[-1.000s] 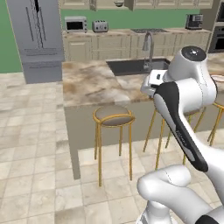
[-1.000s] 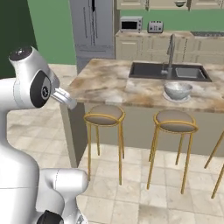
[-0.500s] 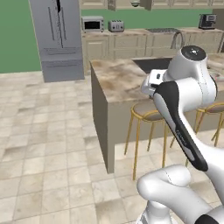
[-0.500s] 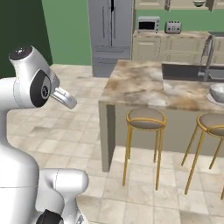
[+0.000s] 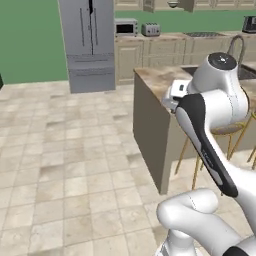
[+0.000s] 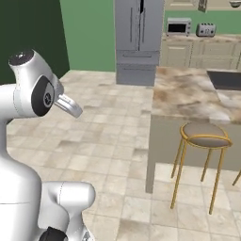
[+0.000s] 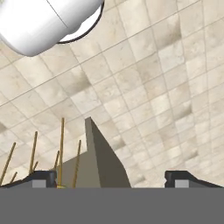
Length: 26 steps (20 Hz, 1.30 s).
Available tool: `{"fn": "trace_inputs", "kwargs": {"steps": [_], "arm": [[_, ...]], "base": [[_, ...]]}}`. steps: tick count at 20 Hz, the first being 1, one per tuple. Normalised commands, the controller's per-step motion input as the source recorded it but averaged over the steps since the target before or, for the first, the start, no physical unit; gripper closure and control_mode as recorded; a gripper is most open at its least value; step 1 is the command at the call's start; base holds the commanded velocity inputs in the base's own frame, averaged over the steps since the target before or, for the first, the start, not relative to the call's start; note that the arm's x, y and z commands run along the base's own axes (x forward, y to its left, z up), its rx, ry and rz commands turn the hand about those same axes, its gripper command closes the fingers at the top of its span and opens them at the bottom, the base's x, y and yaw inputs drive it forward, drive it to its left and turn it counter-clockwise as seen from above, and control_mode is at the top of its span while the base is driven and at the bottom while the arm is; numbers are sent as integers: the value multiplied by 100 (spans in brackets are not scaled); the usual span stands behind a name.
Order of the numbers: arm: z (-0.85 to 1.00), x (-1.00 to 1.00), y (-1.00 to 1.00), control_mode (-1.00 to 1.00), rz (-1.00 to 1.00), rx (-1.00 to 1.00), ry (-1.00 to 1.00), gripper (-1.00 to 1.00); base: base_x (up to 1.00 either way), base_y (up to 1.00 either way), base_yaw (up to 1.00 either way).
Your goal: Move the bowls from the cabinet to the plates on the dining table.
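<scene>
The dining table (image 6: 188, 94) is the marble-topped island; its near corner (image 5: 155, 80) stands just behind my arm. In the hand view its grey end panel (image 7: 101, 164) rises from the bottom, over tiled floor. My gripper (image 7: 113, 178) is open, its dark fingertips (image 7: 43, 177) wide apart with nothing between them. The hand (image 5: 176, 94) is held high beside the table corner, pointing down at the floor. The lower edge of the beige wall cabinet (image 5: 150, 4) runs along the top of the left base view. A bowl shows in the wall cabinet; the plates are out of view.
A grey fridge (image 5: 90, 42) stands against the green wall, with a microwave (image 5: 126, 27) and toaster (image 5: 150, 30) on the beige back counter. A yellow-framed stool (image 6: 204, 136) stands by the table, and the dark sink (image 6: 226, 79) is set into its top. Tiled floor (image 5: 65, 165) lies open to the left.
Both base views have swung: the table has slid to the right and the fridge towards the middle, so the base has moved. The arm's pose and open jaws are unchanged.
</scene>
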Motion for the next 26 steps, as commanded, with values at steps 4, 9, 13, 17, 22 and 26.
{"fn": "trace_inputs", "kwargs": {"steps": [4,9,13,17,22,26], "arm": [[0,0,0,100,0,0,0,-100],[0,0,0,100,0,0,0,-100],[0,0,0,100,0,0,0,-100],[0,0,0,100,0,0,0,-100],[0,0,0,100,0,0,0,-100],[0,0,0,100,0,0,0,-100]], "base": [[99,90,0],[100,36,0],[100,9,1],[100,4,1],[100,6,2],[100,7,2]]}}
